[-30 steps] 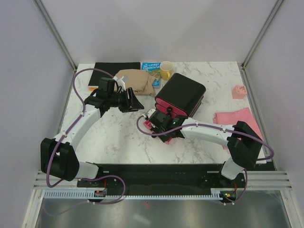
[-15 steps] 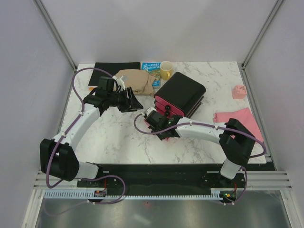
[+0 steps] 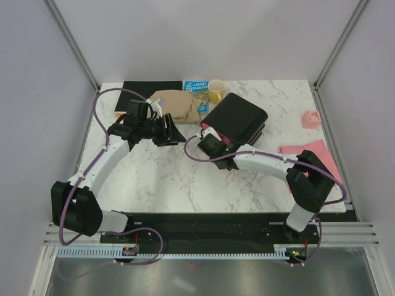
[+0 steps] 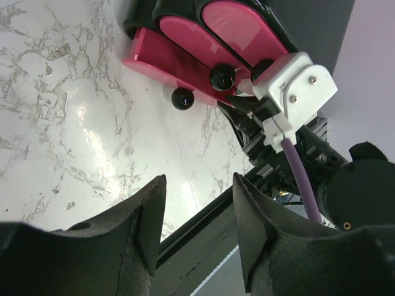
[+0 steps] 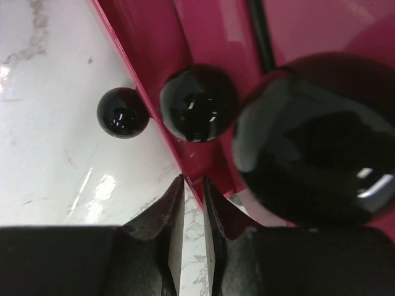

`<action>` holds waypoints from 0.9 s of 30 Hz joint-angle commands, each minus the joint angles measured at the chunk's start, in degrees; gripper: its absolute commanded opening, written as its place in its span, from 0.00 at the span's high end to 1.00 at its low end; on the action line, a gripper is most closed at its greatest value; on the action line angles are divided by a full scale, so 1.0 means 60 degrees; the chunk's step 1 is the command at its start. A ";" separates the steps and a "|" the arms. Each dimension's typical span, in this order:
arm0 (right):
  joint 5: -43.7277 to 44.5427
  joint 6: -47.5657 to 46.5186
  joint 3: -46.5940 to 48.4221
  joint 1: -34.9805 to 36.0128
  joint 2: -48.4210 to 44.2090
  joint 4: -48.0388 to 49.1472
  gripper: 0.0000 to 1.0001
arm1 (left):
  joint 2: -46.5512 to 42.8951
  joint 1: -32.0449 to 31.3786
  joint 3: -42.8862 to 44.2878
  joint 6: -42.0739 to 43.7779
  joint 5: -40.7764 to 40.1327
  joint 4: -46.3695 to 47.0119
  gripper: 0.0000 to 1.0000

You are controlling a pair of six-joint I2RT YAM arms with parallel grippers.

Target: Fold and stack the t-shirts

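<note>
Top external counts two shirts: tan t-shirt (image 3: 176, 106) by the back edge, pink t-shirt (image 3: 307, 152) at the right edge, with bare marble table (image 3: 148, 179) near-left. Left gripper (image 3: 173, 132) hangs wide, empty. Right gripper (image 3: 207, 140), jaws a narrow slit, meets the one drawer box (image 3: 237, 117) — only wrist views show its black knobs (image 5: 197, 111)

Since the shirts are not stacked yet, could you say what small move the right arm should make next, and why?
Probably draw the right claw back from the drawer box: it holds nothing, and the pink shirt lies by the right edge.
</note>
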 commanded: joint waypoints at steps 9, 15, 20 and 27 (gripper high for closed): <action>-0.1575 -0.0397 0.0631 -0.0573 -0.1529 -0.0344 0.65 | 0.0008 0.0046 0.0571 0.0079 0.0144 -0.0025 0.45; -0.2953 -0.0074 0.1232 -0.0353 -0.2656 -0.1266 0.63 | 0.0330 0.0060 0.0820 0.0050 0.0159 -0.0025 0.45; -0.2446 0.0452 0.1642 -0.0396 -0.4121 -0.1722 0.63 | 0.0784 0.0061 0.0762 -0.0155 0.0320 0.0019 0.45; -0.0540 -0.0072 0.1906 -0.1567 -0.4622 -0.1503 0.70 | 0.1529 0.0046 0.0030 -0.1529 0.1094 0.1248 0.51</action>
